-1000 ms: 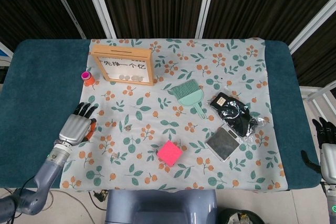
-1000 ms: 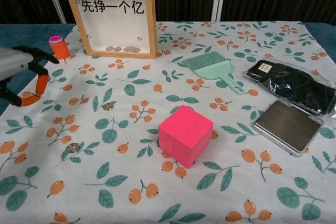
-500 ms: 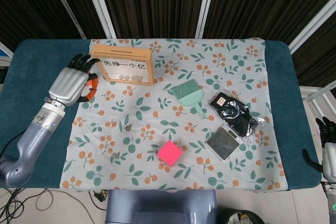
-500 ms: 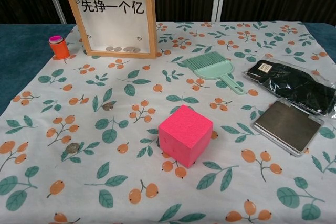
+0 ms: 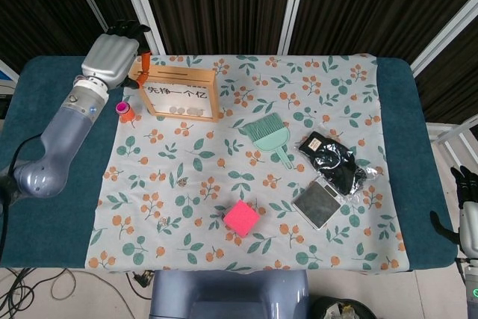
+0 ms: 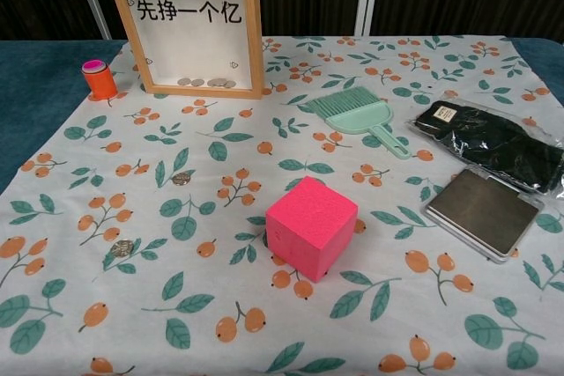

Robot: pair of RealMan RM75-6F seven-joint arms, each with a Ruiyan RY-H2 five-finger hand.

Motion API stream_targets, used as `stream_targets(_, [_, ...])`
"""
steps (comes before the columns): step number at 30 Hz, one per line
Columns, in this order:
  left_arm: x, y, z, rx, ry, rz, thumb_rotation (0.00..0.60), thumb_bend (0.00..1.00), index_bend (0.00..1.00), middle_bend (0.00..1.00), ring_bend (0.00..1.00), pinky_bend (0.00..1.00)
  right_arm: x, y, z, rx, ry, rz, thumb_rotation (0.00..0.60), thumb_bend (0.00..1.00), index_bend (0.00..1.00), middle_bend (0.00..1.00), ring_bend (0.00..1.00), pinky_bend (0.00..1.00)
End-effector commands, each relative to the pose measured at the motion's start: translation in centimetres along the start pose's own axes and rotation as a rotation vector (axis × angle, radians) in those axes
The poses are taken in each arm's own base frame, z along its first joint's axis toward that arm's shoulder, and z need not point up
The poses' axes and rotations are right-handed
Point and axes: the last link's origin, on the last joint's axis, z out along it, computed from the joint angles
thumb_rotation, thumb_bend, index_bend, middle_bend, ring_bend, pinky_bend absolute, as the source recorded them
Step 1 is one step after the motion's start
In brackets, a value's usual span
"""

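Left hand (image 5: pixel 112 54), with orange tips on its thumb and one finger, is raised at the far left corner of the wooden frame box (image 5: pixel 177 93), just above its top edge. An orange pot with a pink lid (image 5: pixel 124 111) stands near the frame's left side. Right hand (image 5: pixel 467 203) hangs off the table's right edge; its fingers are open.

Left arm raised and stretched toward the far left corner, left hand (image 5: pixel 113 55) held high, back up, fingers curled. Right hand (image 5: pixel 468 211) low at right edge, fingers pointing up, open.
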Motion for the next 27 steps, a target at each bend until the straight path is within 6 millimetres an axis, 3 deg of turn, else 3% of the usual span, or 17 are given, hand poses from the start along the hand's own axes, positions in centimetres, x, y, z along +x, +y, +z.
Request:
stream_targets(1, [-0.6,0.7,2.4,0.023,-0.037,0.024,0.600,0.65,0.67,0.09,0.00,0.00,0.0,0.0,0.0,0.001,0.002,-0.001,0.600,0.39,0.08,0.05,0.00,0.00])
stream_targets(12, [-3.2,0.3,7.0,0.096,-0.120,0.010,0.600,0.65,0.62,0.07,0.00,0.00,0.1,0.0,-0.1,-0.007,0.014,-0.014,0.600,0.39,0.08,0.05,0.00,0.00])
stream_targets(27, [-5.2,1.2,8.4,0.068,-0.149,0.016,0.600,0.63,0.59,0.06,0.00,0.00,0.3,0.2,0.1,-0.012,0.021,-0.016,0.600,0.39,0.08,0.05,0.00,0.00])
